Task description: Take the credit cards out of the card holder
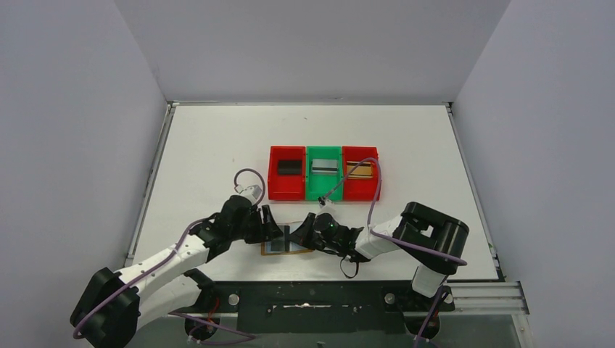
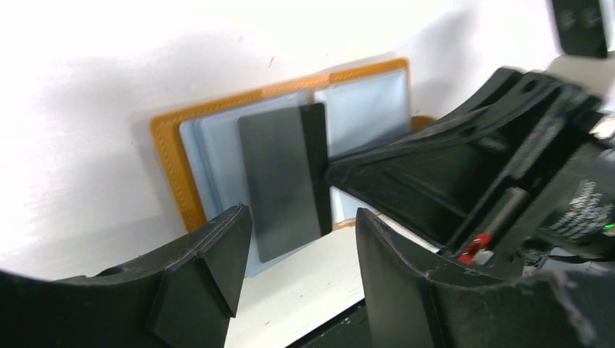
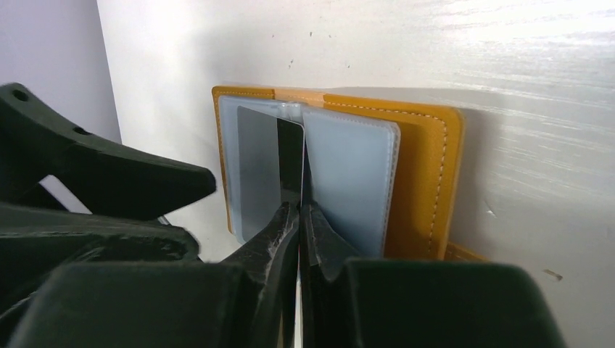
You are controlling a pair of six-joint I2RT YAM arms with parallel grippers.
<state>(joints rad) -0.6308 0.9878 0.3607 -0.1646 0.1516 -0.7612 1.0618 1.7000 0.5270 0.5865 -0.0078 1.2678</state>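
One holder (image 1: 275, 249) lies spread flat on the table (image 1: 217, 145), pale pockets (image 3: 348, 174) up, at 6 o'clock from a row of three bins: two red bins (image 1: 286, 188) flanking one green bin (image 1: 316, 190). Four cards show. One lies in each bin: a black card (image 1: 289, 167) in the 9 o'clock red one, a silver card (image 1: 324, 167) in the green, and a gold card (image 1: 359, 170) in the 3 o'clock red one. The fourth, a dark card (image 2: 279, 181), sits at the holder's middle fold, over the pockets. The right pincer (image 3: 299, 210), at the holder's 3 o'clock, is pinched tight on this card's edge. The left pincer (image 2: 303, 225), at 9 o'clock, has its jaws spread apart and grips nothing; the card's near end shows between them. From above, both pincers cover most of the holder. In the right wrist view the fingers hide the card's lower end. Whether the pockets hold more cards cannot be told.
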